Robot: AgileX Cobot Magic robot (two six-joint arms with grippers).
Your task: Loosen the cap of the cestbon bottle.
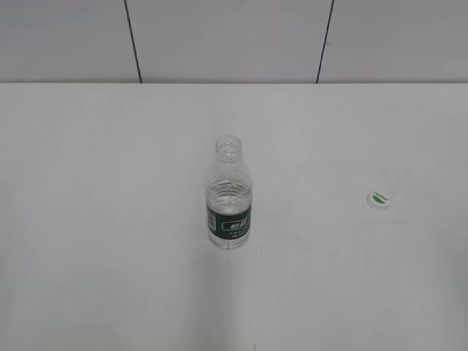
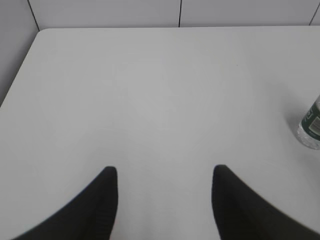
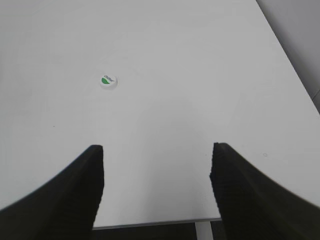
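Observation:
The cestbon bottle (image 1: 229,197) stands upright in the middle of the white table with its neck open and no cap on it. Its lower body also shows at the right edge of the left wrist view (image 2: 312,127). The white cap (image 1: 378,199) with the green leaf mark lies flat on the table, well to the right of the bottle. It also shows in the right wrist view (image 3: 108,81). My left gripper (image 2: 165,172) is open and empty, far left of the bottle. My right gripper (image 3: 157,150) is open and empty, near the table's front edge, short of the cap. Neither gripper shows in the exterior view.
The white table (image 1: 110,183) ends at a grey panelled wall (image 1: 219,36) at the back. Its front edge (image 3: 155,222) shows below the right gripper, and its right edge (image 3: 290,60) runs up the right wrist view.

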